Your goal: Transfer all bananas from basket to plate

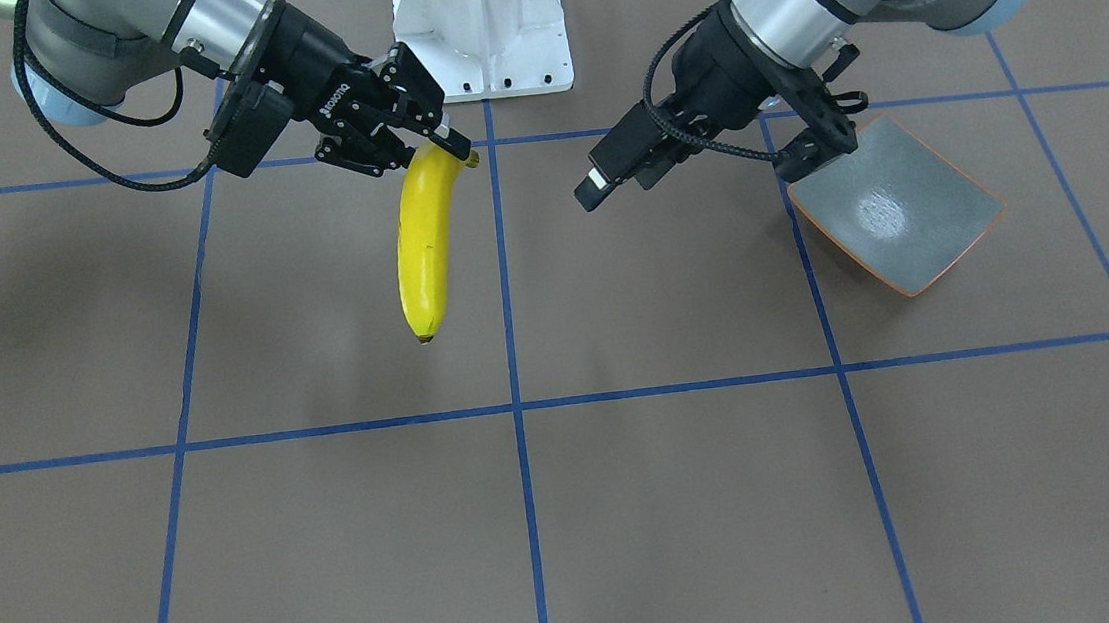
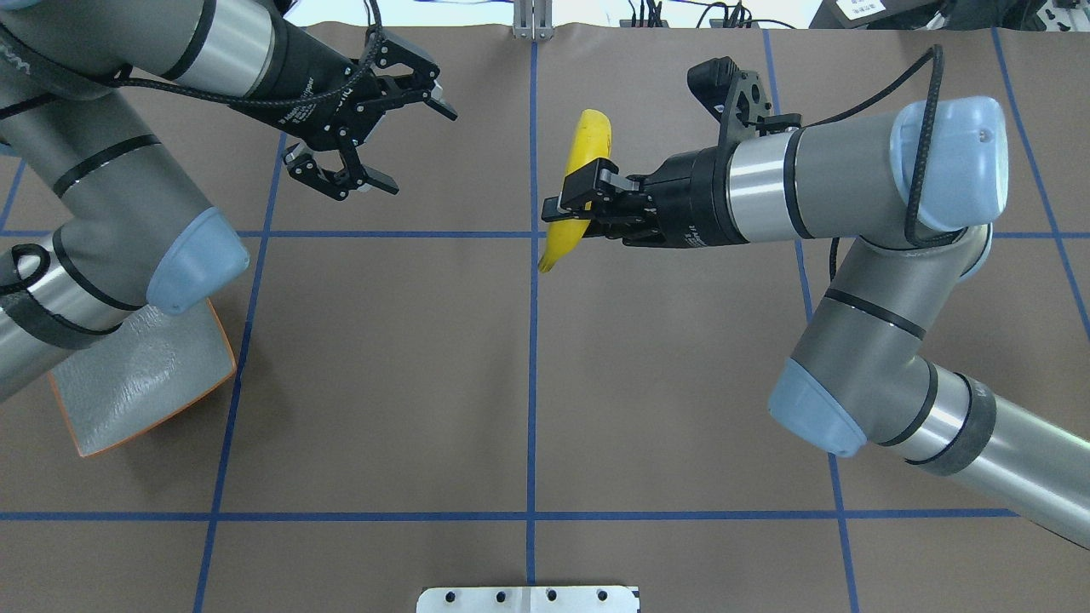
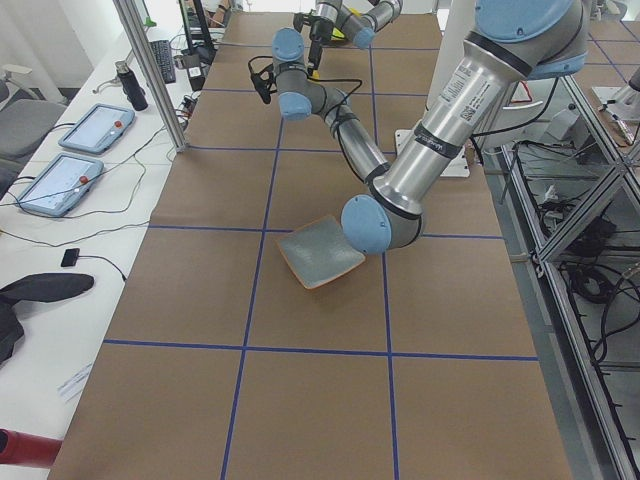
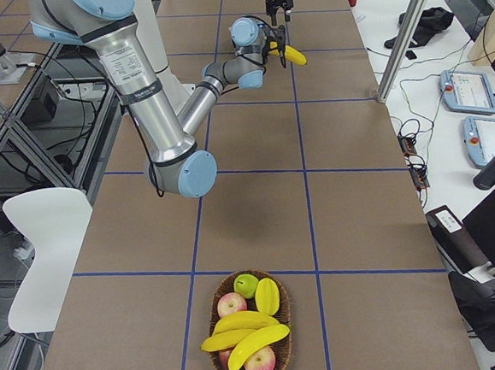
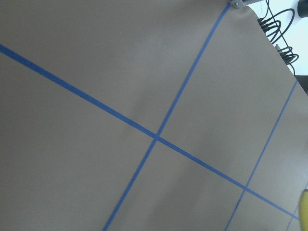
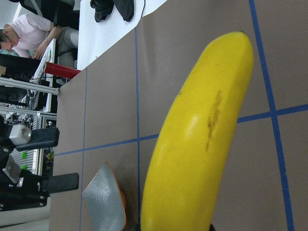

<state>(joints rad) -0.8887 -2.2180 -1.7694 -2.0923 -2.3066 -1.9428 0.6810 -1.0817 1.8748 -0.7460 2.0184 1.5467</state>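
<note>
A banana (image 1: 424, 253) is held off the table (image 1: 632, 505) at the centre of the front view. Its stem end is up at the right gripper (image 1: 444, 140) and its dark tip points toward the bottom of the frame. The right gripper is clenched on the banana near the stem, 1 finger on each side. In the overhead view the fruit is just right of the middle blue tape line (image 2: 533, 358) at top centre. The middle of the right wrist view is filled with its yellow skin, which carries a thin brown scuff.

The plate (image 1: 907, 210) sits on the table at the right of the front view, well apart from the banana and with nothing on it. In the overhead view it lies at lower left, partly hidden under the left arm's elbow.

The left gripper (image 2: 409, 145) hangs at the upper left of the overhead view with its jaws spread wide and nothing between them. In the front view its fingers overlap the plate's upper-left corner, but the overhead view shows it well apart from the plate.

At the bottom centre of the right side view the basket (image 4: 282, 369) rests on the table. It holds more bananas (image 4: 241, 321), 3 red apples (image 4: 232, 304) and 1 green apple (image 4: 246, 284).
</note>
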